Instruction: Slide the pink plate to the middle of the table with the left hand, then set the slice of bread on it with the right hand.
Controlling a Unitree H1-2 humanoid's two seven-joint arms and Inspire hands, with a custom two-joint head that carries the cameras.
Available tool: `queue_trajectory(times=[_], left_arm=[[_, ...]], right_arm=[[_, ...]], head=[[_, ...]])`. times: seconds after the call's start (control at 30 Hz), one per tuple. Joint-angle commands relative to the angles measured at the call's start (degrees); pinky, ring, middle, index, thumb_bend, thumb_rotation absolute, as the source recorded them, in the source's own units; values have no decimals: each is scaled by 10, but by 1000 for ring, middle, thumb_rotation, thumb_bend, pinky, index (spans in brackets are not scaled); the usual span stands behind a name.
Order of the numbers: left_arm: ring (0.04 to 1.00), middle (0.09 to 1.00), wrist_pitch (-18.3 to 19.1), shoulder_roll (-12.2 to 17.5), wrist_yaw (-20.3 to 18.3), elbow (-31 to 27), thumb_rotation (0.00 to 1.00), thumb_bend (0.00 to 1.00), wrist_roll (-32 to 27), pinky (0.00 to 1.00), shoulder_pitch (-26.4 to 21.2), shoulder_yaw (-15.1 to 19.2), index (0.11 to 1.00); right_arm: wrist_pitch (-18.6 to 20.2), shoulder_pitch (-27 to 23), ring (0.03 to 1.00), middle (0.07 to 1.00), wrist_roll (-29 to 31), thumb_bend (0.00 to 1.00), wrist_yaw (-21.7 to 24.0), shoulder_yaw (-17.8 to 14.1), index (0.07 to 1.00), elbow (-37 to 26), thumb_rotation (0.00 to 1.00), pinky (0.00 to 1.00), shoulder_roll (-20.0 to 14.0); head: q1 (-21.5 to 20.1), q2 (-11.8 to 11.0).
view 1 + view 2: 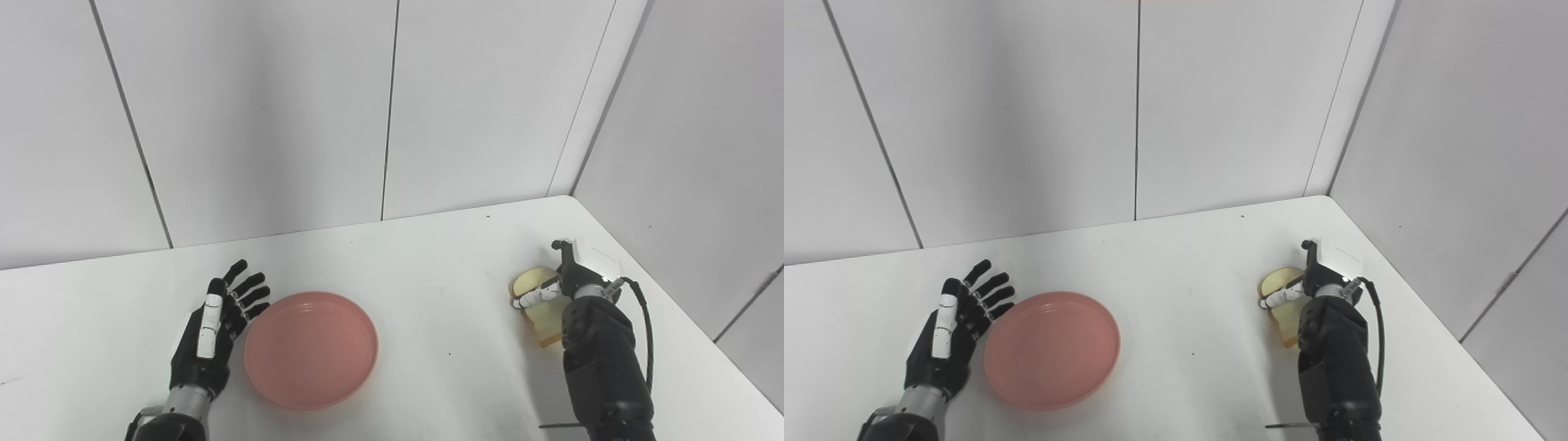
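The pink plate (310,348) lies flat on the white table (429,257), left of the middle. My left hand (217,324) is open with its fingers spread, right beside the plate's left rim; I cannot tell if it touches. The slice of bread (538,312) is at the right side of the table. My right hand (566,282) is over it, with a finger (536,297) wrapped across its top face, closed on the slice. The right forearm hides part of the bread.
White wall panels stand behind the table and along its right side. The table's right edge (704,331) runs close to my right arm. The plate and the bread lie well apart on the white tabletop.
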Motion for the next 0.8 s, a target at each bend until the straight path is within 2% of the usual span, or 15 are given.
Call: queue_trajectory(times=[0.0,0.07,0.13,0.2,0.33,0.43,0.5,0.57,0.77], left_arm=[[784,811,50,-1,7,22,898,785,8,726,27,-2,866],[783,812,50,-1,7,24,900,782,8,726,26,-2,863],[784,813,48,-2,7,25,899,779,7,725,25,-1,864],[784,813,48,-3,7,26,898,777,7,723,25,-2,863],[780,809,48,-6,10,28,897,768,9,721,24,-2,860],[778,808,50,-9,12,28,896,763,8,722,24,-1,860],[780,808,49,-11,12,29,895,765,8,721,24,-1,860],[784,813,47,-12,12,31,896,769,9,725,23,-3,864],[774,794,30,-19,13,52,886,810,13,721,16,-6,870]], right_arm=[[-2,6,242,471,5,566,2,1,819,1,0,169,-3],[-1,5,237,470,14,568,-2,0,866,-3,0,167,-3],[-1,2,251,470,9,569,7,-1,890,-19,0,208,1],[-1,-1,241,469,7,570,14,1,898,-35,0,207,3],[-1,-5,173,467,13,572,29,7,839,-74,0,120,6],[-1,-9,171,467,16,573,46,18,822,-102,0,108,4],[-1,-14,193,467,11,573,65,23,761,-118,0,122,3],[-1,-21,200,468,4,574,87,41,728,-142,0,128,-1],[-1,-57,187,468,-12,573,157,53,752,-211,0,114,28]], head=[[1,1],[2,0],[2,1],[3,1],[7,0],[11,0],[15,0],[21,-1],[48,-2]])
